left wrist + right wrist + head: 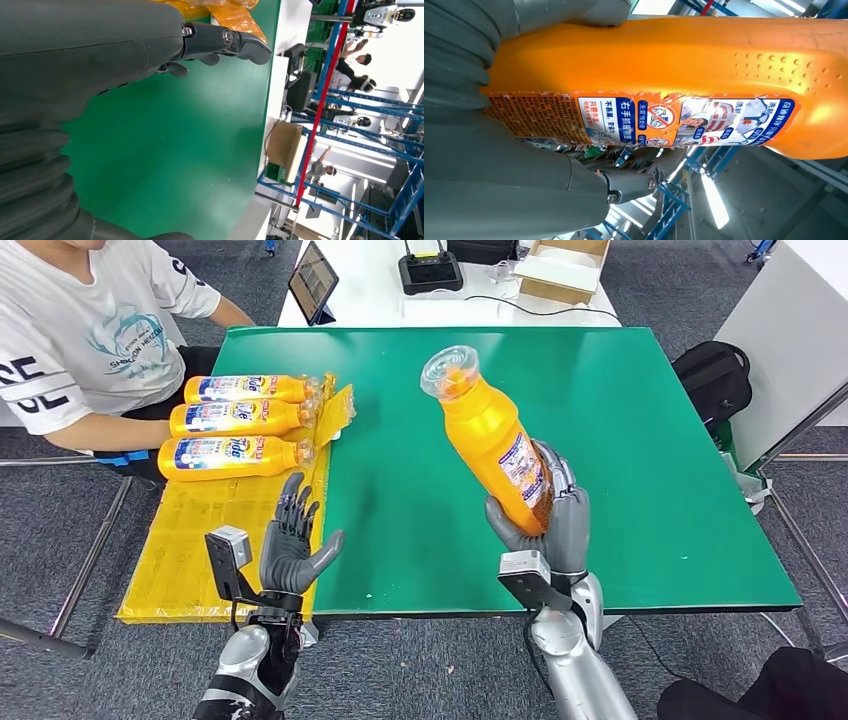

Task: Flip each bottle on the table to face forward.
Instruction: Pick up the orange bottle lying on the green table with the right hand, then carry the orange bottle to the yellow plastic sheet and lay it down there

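held bottle (494, 440) base hidden by right hand (553, 522), label text unreadable

We noted grey carpet floor (420, 670) around the green tabletop (640, 440); a white desk (380, 290) stood behind it, blue racking (350, 125) beyond, a black bag (712, 375) beside.

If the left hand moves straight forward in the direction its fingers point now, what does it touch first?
Probably the nearest lying bottle. The left hand, open, points up the yellow sheet toward it, though height above the sheet is unclear.
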Controlling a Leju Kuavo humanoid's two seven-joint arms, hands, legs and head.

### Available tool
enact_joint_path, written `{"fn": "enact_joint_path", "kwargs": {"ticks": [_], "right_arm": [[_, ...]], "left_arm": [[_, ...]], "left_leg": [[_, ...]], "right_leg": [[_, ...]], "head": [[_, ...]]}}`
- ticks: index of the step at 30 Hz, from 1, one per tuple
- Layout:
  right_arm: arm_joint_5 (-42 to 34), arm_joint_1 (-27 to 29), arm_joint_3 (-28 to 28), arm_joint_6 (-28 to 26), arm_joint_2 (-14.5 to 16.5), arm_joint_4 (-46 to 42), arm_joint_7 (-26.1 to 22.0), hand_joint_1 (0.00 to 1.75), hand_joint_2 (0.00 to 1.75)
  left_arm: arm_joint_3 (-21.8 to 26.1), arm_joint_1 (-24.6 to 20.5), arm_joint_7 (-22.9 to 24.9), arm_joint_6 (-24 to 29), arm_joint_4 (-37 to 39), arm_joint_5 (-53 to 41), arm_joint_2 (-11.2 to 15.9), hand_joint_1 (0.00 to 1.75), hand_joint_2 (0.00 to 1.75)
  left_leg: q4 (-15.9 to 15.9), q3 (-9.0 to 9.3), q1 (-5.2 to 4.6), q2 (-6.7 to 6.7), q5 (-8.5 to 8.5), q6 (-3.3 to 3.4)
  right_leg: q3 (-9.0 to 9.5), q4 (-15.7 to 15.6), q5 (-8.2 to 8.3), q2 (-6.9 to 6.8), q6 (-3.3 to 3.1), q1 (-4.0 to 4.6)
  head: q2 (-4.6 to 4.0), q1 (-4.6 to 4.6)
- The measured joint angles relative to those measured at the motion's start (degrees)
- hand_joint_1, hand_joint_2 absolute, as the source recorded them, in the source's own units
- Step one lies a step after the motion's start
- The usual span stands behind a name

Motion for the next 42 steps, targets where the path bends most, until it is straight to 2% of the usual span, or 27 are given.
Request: {"fn": "enact_joint_path", "kwargs": {"ticks": [2,6,10,17,27,33,42], "right_arm": [[-1.45,0.06,-0.16,2.48,0.26,0.1,0.02,1.75,1.75],[-5.41,0.01,0.2,12.07,2.15,4.52,-2.5,1.75,1.75],[-5.88,0.04,0.8,12.92,3.97,8.77,-4.33,1.75,1.75],[-3.71,-0.54,3.41,17.97,5.45,14.09,-2.15,1.75,1.75],[0.4,-2.33,9.88,17.6,8.82,21.76,-2.27,1.75,1.75],[0.89,-2.64,10.72,17.31,9.14,22.56,-2.29,1.75,1.75],[2.69,-4.58,15.58,15.12,10.45,27.31,-1.56,1.75,1.75]], "left_arm": [[-0.38,0.12,-0.27,-2.09,-0.25,0.43,0.03,0.0,1.75],[-3.3,0.93,-0.63,-9.62,-2.69,1.14,0.07,0.0,1.75],[-5.15,1.51,-0.45,-10.19,-4.33,1.27,0.12,0.0,1.75],[-6.2,1.68,-0.08,-10.18,-4.73,1.42,0.2,0.0,1.75],[-6.88,1.18,1.42,-11.39,-4.18,2.73,0.2,0.0,1.75],[-6.88,1.04,1.84,-11.53,-3.97,3.13,0.2,0.0,1.75],[-5.78,-0.06,4.23,-10.18,0.26,3.92,0.52,0.0,1.75]], "left_leg": [[0.0,-0.02,0.0,0.0,0.0,0.0],[0.0,-0.06,0.0,0.0,-0.01,0.0],[0.0,-0.12,0.03,-0.02,0.0,-0.01],[0.0,-0.13,0.03,0.0,0.0,-0.01],[-0.01,-0.13,0.05,0.03,0.0,-0.01],[-0.01,-0.13,0.05,0.04,0.0,-0.01],[0.0,-0.13,0.05,0.03,0.01,-0.02]], "right_leg": [[0.0,0.0,0.0,0.0,0.0,0.0],[-0.03,0.0,-0.01,0.0,0.0,0.0],[-0.08,0.0,-0.01,-0.01,-0.01,0.03],[-0.1,0.01,-0.01,0.01,-0.01,0.05],[-0.12,0.01,-0.02,0.01,-0.03,0.07],[-0.13,0.01,-0.02,0.01,-0.03,0.07],[-0.15,0.01,-0.01,0.02,-0.03,0.07]], "head": [[0.0,0.0],[0.0,-0.01],[0.0,-0.02],[0.0,0.0],[0.0,-0.01],[0.0,0.0],[0.0,0.0]]}}
